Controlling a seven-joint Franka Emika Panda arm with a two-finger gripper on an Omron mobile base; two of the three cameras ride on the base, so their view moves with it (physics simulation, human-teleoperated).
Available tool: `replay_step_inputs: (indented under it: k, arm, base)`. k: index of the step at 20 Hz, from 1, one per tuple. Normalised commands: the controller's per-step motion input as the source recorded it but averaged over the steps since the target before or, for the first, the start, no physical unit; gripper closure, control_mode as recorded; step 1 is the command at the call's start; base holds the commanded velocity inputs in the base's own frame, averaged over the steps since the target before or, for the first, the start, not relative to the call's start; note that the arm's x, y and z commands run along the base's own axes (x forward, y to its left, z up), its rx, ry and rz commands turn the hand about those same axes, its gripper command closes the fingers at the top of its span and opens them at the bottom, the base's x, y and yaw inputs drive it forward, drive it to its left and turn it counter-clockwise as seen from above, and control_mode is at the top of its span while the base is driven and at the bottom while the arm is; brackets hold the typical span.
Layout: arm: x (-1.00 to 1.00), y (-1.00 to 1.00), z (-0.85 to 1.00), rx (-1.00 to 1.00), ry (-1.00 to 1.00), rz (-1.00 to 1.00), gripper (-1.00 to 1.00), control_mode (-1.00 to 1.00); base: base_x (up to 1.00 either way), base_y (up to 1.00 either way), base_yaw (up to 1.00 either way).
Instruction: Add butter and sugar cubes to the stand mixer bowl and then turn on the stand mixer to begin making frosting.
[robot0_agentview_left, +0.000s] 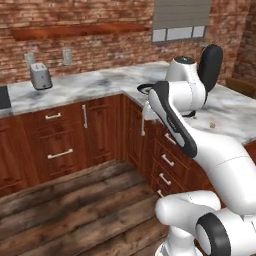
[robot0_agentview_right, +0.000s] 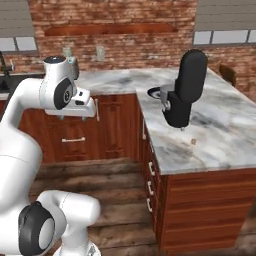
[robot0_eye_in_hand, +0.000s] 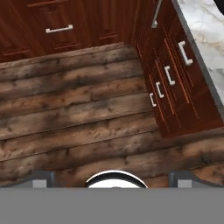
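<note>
On the marble worktop (robot0_agentview_right: 225, 135), near its front edge where it turns the corner, the stand mixer (robot0_agentview_right: 186, 90) stands upright, its long axis vertical, the rounded black head up top. Its grey stand mixer bowl (robot0_agentview_right: 167, 93) sits on the side facing the corner, just beside a dark-rimmed plate (robot0_agentview_right: 154, 92) lying flat. A small cube (robot0_agentview_right: 193, 142) lies on the worktop nearer the front edge, apart from the mixer. A toaster (robot0_agentview_left: 40, 76) stands far along the back worktop by the brick wall.

My arm is folded high, wrist level, and my hand (robot0_eye_in_hand: 111, 181) looks straight down at the wooden floor (robot0_eye_in_hand: 74, 122) beside the cabinet drawers (robot0_eye_in_hand: 173, 74). My fingers (robot0_eye_in_hand: 40, 179) are spread wide, holding nothing. The mixer is well apart from my hand, off over the worktop edge.
</note>
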Motion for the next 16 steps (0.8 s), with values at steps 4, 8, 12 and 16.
replay_step_inputs:
  k: [4, 8, 12, 16]
  arm:
    - [0.0, 0.0, 0.0, 0.0, 0.0, 0.0, -1.0, 1.0]
    - [0.0, 0.0, 0.0, 0.0, 0.0, 0.0, -1.0, 1.0]
    - [0.0, 0.0, 0.0, 0.0, 0.0, 0.0, -1.0, 1.0]
    - [0.0, 0.0, 0.0, 0.0, 0.0, 0.0, -1.0, 1.0]
  base:
    - [0.47, 0.64, -0.52]
    - [0.51, 0.65, -0.51]
    - [0.54, 0.72, -0.48]
    - [0.54, 0.74, -0.47]
